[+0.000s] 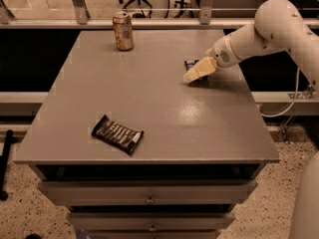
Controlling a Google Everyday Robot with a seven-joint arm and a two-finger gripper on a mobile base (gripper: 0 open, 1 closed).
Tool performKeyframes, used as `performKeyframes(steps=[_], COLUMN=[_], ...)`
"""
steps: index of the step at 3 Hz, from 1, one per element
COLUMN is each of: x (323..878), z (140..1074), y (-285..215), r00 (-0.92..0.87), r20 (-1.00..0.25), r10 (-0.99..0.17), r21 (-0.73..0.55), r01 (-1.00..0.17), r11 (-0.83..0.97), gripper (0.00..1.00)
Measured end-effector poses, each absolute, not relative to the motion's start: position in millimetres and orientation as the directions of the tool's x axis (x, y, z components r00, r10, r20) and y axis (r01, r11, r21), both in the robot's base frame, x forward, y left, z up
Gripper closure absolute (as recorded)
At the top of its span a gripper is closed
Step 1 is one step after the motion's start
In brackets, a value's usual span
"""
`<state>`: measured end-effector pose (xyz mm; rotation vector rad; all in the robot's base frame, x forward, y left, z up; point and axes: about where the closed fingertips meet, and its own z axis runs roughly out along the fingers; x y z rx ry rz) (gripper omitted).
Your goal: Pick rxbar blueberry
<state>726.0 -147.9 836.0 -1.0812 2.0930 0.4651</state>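
Note:
The rxbar blueberry (191,63) is a small dark bar lying on the grey table (149,93) at the right rear; only its left end and a bit of its front right edge show, the remainder is hidden behind the gripper. My gripper (197,71), with cream-coloured fingers, is right over and in front of the bar, down near the table top. The white arm (264,31) reaches in from the right.
A longer dark bar with white lettering (117,133) lies at the table's front left. A can (123,31) stands upright at the rear left centre. Drawers (149,198) are below the front edge. A rail (149,23) and chairs stand behind the table.

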Motion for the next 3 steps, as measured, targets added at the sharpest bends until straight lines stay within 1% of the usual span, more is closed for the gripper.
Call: performKeyframes(steps=[1, 2, 3], x=[722, 717, 699], z=[840, 845, 857], y=[-145, -142, -128], r00=[-0.366, -0.349, -0.31], r20=[-0.757, -0.766, -0.772], r10=[-0.542, -0.539, -0.554], r21=[-0.005, -0.005, -0.008], r01=[-0.825, -0.836, -0.867], r11=[0.565, 0.549, 0.498], gripper=[0.47, 0.7, 0.93])
